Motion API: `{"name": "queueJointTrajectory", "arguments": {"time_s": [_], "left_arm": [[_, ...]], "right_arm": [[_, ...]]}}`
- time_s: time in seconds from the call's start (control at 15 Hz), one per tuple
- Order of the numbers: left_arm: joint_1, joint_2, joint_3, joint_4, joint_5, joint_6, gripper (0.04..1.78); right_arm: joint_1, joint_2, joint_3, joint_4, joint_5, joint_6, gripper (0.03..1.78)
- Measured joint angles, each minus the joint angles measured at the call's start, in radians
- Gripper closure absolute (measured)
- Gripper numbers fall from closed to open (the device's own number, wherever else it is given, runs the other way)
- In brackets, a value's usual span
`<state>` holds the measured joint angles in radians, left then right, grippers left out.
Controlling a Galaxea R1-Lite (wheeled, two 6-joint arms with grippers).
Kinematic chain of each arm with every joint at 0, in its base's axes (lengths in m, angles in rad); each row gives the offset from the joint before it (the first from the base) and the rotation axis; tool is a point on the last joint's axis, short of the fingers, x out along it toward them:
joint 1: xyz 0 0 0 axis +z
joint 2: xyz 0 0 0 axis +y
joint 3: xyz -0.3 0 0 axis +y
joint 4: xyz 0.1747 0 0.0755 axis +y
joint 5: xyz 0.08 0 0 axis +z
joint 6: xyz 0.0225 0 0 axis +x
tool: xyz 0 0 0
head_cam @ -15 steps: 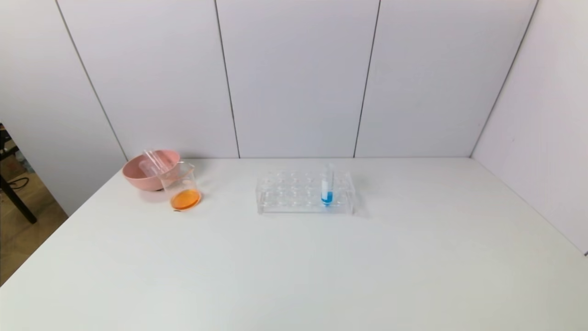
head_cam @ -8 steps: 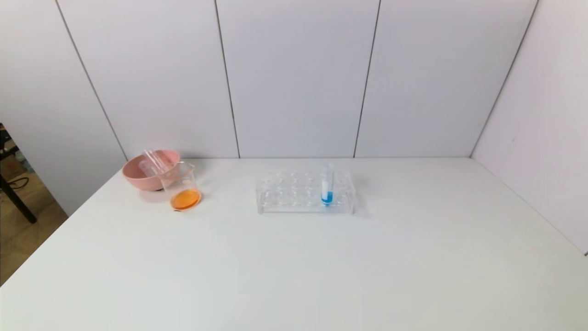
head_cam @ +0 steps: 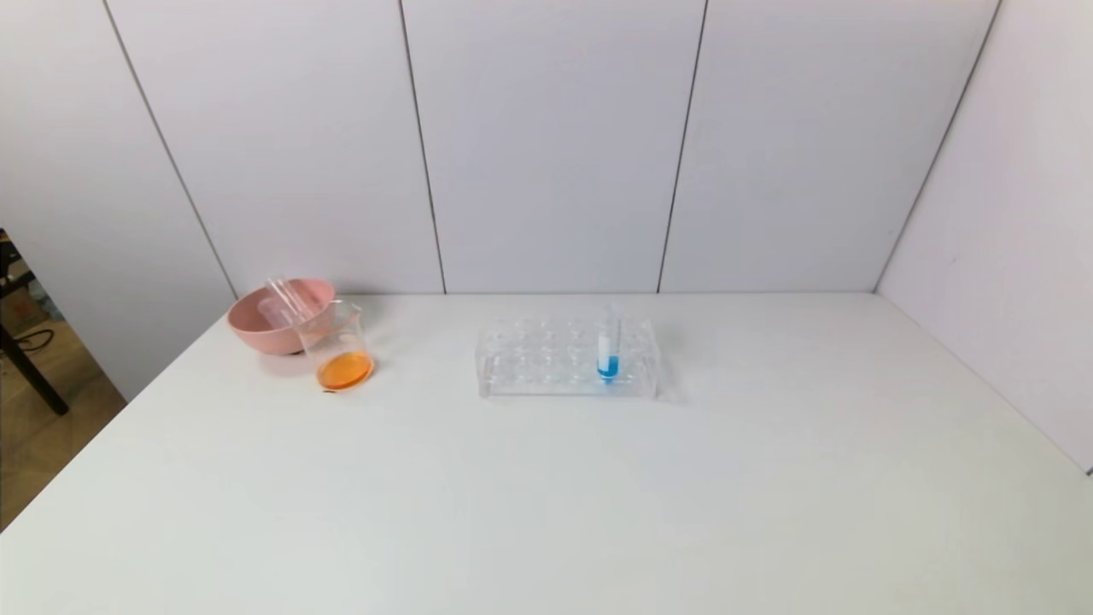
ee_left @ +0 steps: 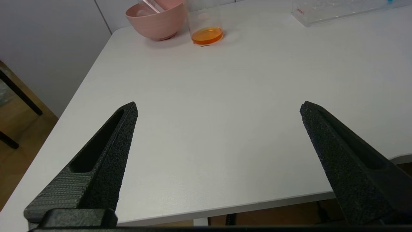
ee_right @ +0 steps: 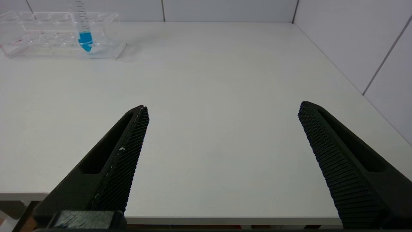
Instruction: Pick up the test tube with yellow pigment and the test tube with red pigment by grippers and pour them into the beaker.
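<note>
Nearest the tabletop [head_cam: 546, 512] edge: left hand [ee_left: 219, 109] and right hand [ee_right: 222, 109], both spread wide, empty. Farther, left of the rack [head_cam: 568, 359]: beaker [head_cam: 337, 346] upright with orange liquid, probably light, slippery, fragile. Just behind the beaker, emptied tubes [head_cam: 286, 299] leaning in the pink bowl [head_cam: 265, 329], mouths up-left; best pinched mid-length.

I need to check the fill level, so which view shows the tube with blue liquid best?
The right wrist view: the tube with blue liquid stands close in the clear rack, its graduation marks readable. The head view shows it small but whole. The left wrist view catches only a blue speck at the frame's edge.
</note>
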<state>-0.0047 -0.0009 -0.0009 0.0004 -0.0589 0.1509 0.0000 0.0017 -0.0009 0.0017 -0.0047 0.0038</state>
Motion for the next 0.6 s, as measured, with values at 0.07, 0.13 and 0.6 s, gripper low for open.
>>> {"name": "queueJointTrajectory", "arguments": {"time_s": [0.07, 0.13, 0.6], "left_arm": [[0.0, 0.0, 0.0, 0.0, 0.0, 0.0, 0.06], [0.0, 0.0, 0.0, 0.0, 0.0, 0.0, 0.06], [0.0, 0.0, 0.001, 0.0, 0.0, 0.0, 0.06]], "right_arm": [[0.0, 0.0, 0.0, 0.0, 0.0, 0.0, 0.11], [0.0, 0.0, 0.0, 0.0, 0.0, 0.001, 0.11], [0.001, 0.0, -0.001, 0.0, 0.0, 0.001, 0.11]]}}
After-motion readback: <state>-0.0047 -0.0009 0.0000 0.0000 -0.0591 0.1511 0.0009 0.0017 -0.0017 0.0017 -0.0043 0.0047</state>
